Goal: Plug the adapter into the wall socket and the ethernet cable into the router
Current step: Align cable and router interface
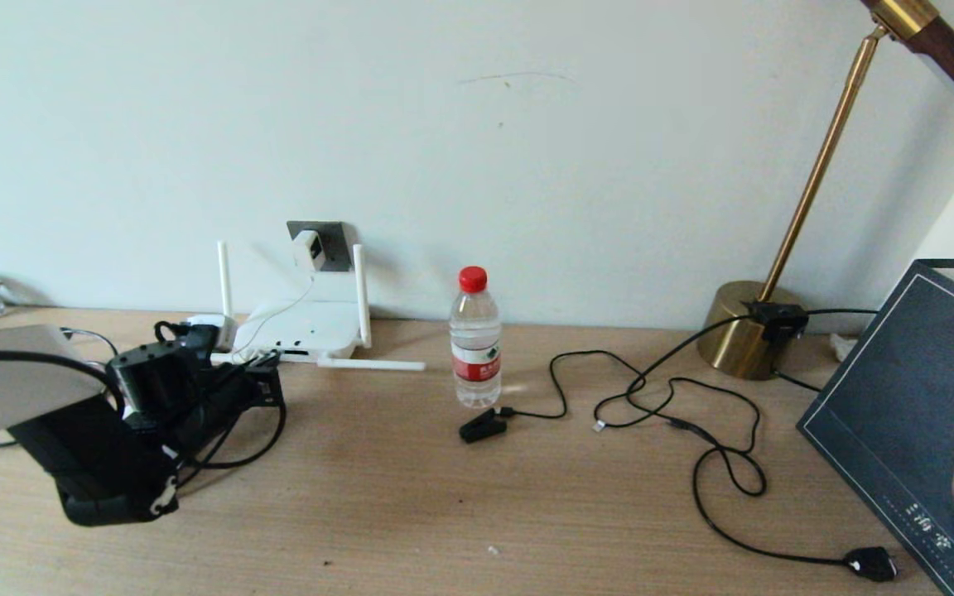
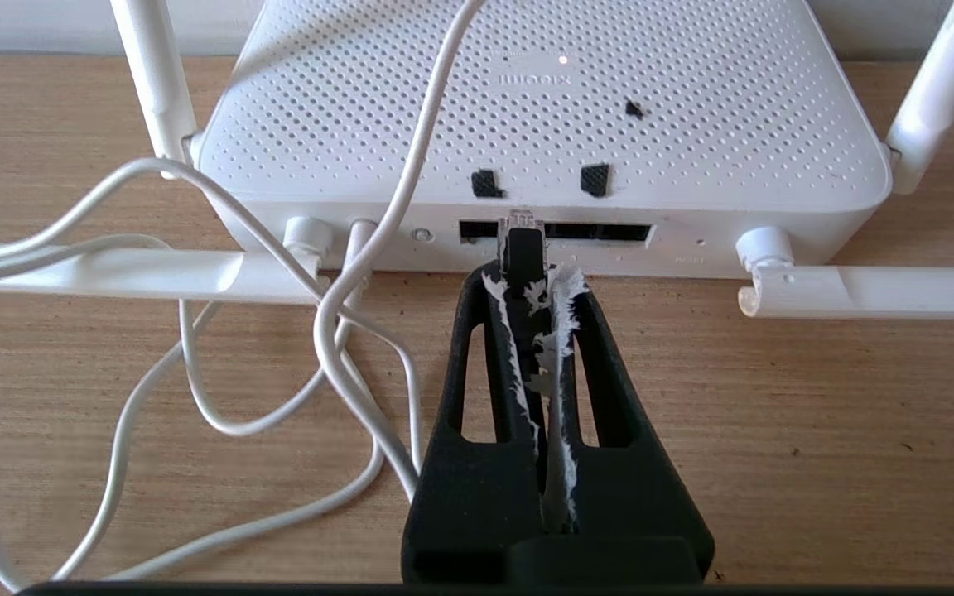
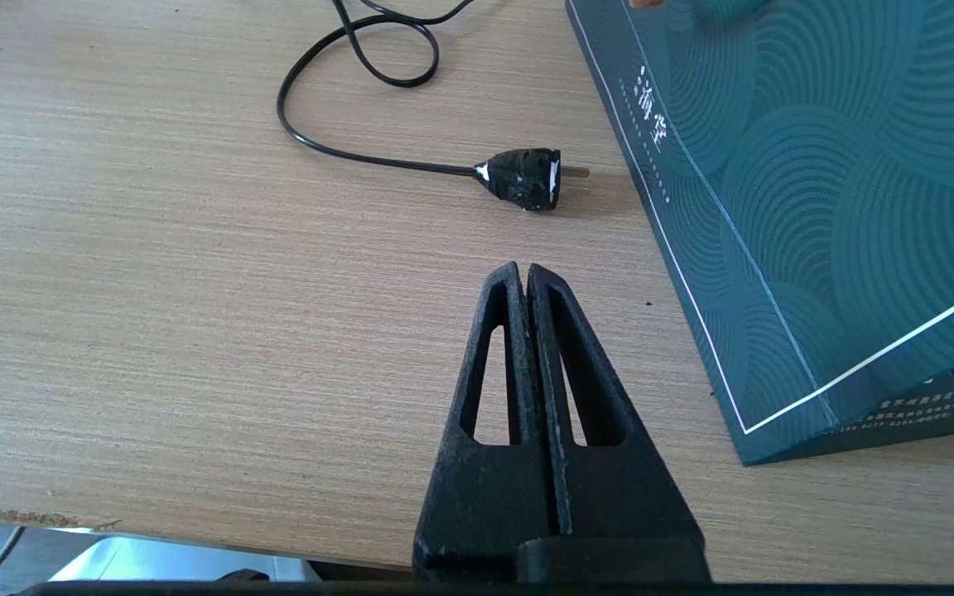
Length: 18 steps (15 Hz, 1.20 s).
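Left gripper point(image 2: 531, 277) pinching ethernet cable point(image 2: 522, 246) by connector; connector tip at router point(image 2: 543, 116) port slot, front edge. Whether fully seated: cannot tell. Router at back edge of desk point(image 1: 444, 513), left portion, against wall. Adapter point(image 1: 310, 248) seated in wall socket point(image 1: 336, 236) above router; its thin white cord point(image 2: 195, 414) looped on desk before router. Right gripper point(image 3: 524, 277) pressed together, holding nothing, over front edge of desk near right corner, close to black plug point(image 3: 522, 178) and dark bag point(image 3: 816, 207).

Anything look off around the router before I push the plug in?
Yes: the left hand's white pad lining is shredded and peeling around the ethernet cable plug, and two router antennas lie flat on the table rather than upright.
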Tool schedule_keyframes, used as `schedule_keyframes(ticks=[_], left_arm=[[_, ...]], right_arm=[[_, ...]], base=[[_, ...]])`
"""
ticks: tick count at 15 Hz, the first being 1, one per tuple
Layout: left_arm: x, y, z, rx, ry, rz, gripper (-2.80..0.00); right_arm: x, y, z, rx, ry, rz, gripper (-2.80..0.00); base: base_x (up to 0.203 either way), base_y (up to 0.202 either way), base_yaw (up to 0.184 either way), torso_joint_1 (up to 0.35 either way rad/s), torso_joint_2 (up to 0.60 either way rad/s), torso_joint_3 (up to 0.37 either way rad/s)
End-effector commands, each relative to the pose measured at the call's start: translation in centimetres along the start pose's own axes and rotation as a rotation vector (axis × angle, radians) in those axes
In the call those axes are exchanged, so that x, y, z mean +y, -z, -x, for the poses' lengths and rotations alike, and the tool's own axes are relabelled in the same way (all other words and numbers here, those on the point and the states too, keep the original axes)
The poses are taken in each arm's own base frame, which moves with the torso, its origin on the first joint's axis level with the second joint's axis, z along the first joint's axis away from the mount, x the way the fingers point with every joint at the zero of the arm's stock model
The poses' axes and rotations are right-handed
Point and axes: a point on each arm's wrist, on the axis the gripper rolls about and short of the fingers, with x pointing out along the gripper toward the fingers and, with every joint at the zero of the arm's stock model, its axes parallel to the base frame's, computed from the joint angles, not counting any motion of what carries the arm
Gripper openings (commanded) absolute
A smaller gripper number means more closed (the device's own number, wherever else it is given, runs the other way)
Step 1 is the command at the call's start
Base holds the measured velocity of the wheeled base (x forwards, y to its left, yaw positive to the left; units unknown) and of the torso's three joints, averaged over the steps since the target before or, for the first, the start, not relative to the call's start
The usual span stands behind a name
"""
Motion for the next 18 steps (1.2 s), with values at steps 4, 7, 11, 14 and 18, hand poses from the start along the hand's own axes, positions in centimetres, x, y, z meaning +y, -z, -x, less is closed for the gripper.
schedule_keyframes(ticks=[4,7,11,14,18], left_arm=[[0.07,0.75,-0.70,0.004,-0.001,-0.002,-2.80],[0.13,0.89,-0.88,0.004,-0.003,-0.002,-2.80],[0.37,0.91,-0.85,0.005,-0.009,-0.001,-2.80],[0.42,0.94,-0.83,0.006,-0.009,-0.001,-2.80],[0.39,1.00,-0.61,0.012,-0.010,0.000,-2.80]], right_arm=[[0.00,0.02,-0.01,0.003,-0.001,0.001,-2.80],[0.00,0.02,-0.01,0.003,-0.001,0.001,-2.80],[0.00,0.02,-0.01,0.003,-0.001,0.001,-2.80],[0.00,0.02,-0.01,0.003,0.000,0.001,-2.80],[0.00,0.02,-0.01,0.003,-0.001,0.001,-2.80]], base=[[0.000,0.000,0.000,0.000,0.00,0.000],[0.000,0.000,0.000,0.000,0.00,0.000],[0.000,0.000,0.000,0.000,0.00,0.000],[0.000,0.000,0.000,0.000,0.00,0.000],[0.000,0.000,0.000,0.000,0.00,0.000]])
